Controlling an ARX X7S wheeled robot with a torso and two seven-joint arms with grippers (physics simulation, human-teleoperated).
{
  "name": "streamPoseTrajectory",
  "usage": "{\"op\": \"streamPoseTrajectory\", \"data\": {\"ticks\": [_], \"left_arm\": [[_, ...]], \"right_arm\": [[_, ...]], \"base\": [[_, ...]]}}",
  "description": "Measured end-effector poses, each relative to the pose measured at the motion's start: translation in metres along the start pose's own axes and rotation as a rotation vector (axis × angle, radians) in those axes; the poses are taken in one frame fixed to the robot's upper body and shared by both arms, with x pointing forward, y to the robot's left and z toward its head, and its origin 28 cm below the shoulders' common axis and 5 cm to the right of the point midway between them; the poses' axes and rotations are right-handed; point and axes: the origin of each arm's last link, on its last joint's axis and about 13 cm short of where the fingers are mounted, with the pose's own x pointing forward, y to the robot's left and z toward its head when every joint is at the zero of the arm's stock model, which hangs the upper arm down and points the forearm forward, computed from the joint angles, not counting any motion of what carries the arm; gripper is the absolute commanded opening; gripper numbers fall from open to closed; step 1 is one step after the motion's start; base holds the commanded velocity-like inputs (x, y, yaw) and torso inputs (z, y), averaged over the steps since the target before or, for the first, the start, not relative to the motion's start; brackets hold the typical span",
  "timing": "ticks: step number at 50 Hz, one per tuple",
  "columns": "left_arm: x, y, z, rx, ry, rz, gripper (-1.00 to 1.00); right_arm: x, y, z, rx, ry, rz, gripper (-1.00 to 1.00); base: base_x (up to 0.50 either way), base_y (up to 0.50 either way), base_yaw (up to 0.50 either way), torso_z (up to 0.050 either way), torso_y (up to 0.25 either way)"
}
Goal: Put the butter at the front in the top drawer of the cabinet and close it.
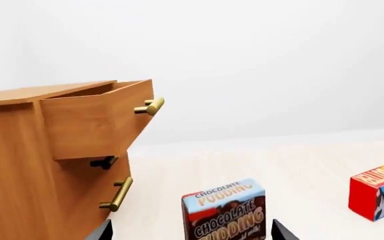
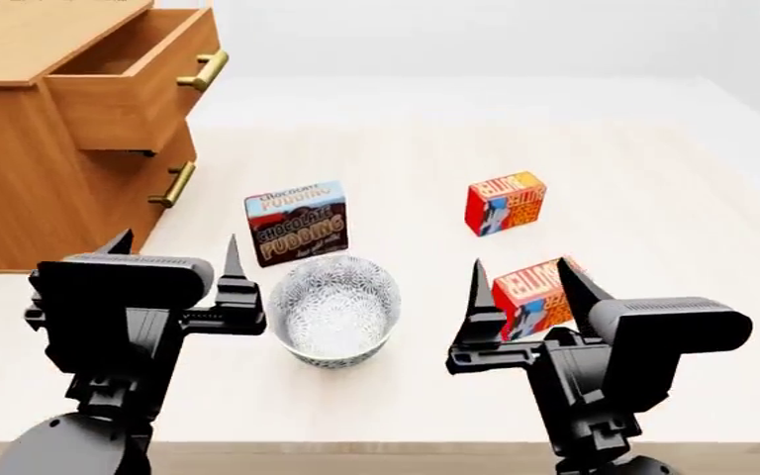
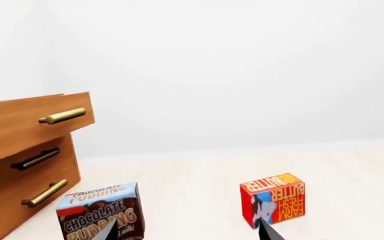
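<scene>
1. Butter, small red cardboard carton: nearest the robot, at 4 o'clock from the patterned bowl; probably light, rigid, best gripped across its flat sides.
2. Right gripper: fingers apart, straddling it, not clamped.
3. Left gripper: apart, empty.

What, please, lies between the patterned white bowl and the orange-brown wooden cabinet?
In the head view, only the brown-and-blue Chocolate Pudding box stands between the bowl and the cabinet; the rest is bare tabletop.

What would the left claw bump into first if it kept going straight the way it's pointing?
Probably the Chocolate Pudding box. It sits right between the left gripper tips in the wrist view, straight ahead. The bowl lies off to the side, so likely missed, though depth is hard to judge.
</scene>
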Motion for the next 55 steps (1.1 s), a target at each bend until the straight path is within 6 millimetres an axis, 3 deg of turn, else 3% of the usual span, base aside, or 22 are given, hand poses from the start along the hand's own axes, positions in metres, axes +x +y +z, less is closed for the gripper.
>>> {"op": "streamPoseTrajectory", "data": {"ticks": [55], "left_arm": [[0.0100, -0.0027, -0.0083, 0.042, 0.011, -0.050, 1.00]], "right_arm": [[0.0097, 0.0021, -0.0019, 0.018, 0.012, 0.010, 1.00]], "base": [[0.36, 0.00, 0.00, 0.000, 0.000]]}}
